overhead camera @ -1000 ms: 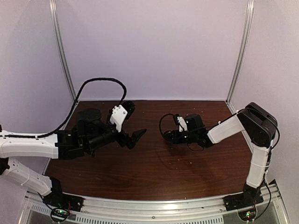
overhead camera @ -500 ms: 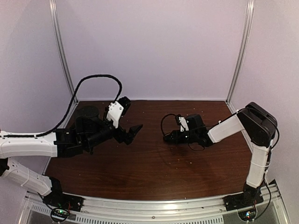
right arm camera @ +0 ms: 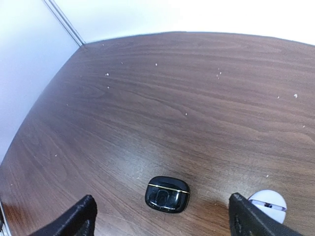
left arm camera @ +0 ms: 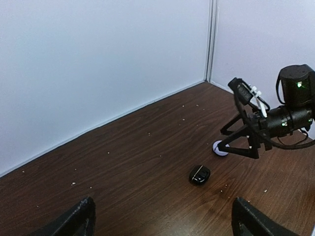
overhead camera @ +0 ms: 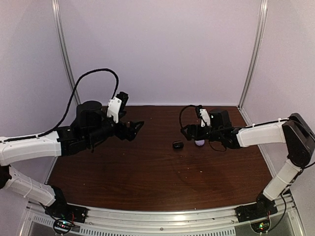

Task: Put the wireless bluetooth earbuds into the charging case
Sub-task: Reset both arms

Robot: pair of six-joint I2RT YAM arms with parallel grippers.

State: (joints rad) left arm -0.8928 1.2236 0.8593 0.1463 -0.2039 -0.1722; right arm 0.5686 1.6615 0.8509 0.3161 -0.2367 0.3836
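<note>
A small black charging case [right arm camera: 167, 193] lies shut on the brown table, also seen from above [overhead camera: 177, 145] and in the left wrist view [left arm camera: 199, 174]. A pale white-lavender case [overhead camera: 200, 143] sits just to its right [right arm camera: 268, 204] [left arm camera: 220, 148]. No earbuds show in any view. My right gripper [overhead camera: 189, 132] hovers open above and a little behind the two cases, its fingers spread wide with nothing between them [right arm camera: 161, 222]. My left gripper [overhead camera: 133, 129] hangs open and empty well to the left of the cases [left arm camera: 165, 222].
White walls close in the table at the back and sides, with metal corner posts [overhead camera: 253, 54]. Small pale crumbs speckle the wood [right arm camera: 187, 114]. A black cable [overhead camera: 93, 73] loops above the left arm.
My right gripper has opened and drawn back toward the far right, uncovering the black case and the pale case on the table. The left arm has pulled back to the left.
</note>
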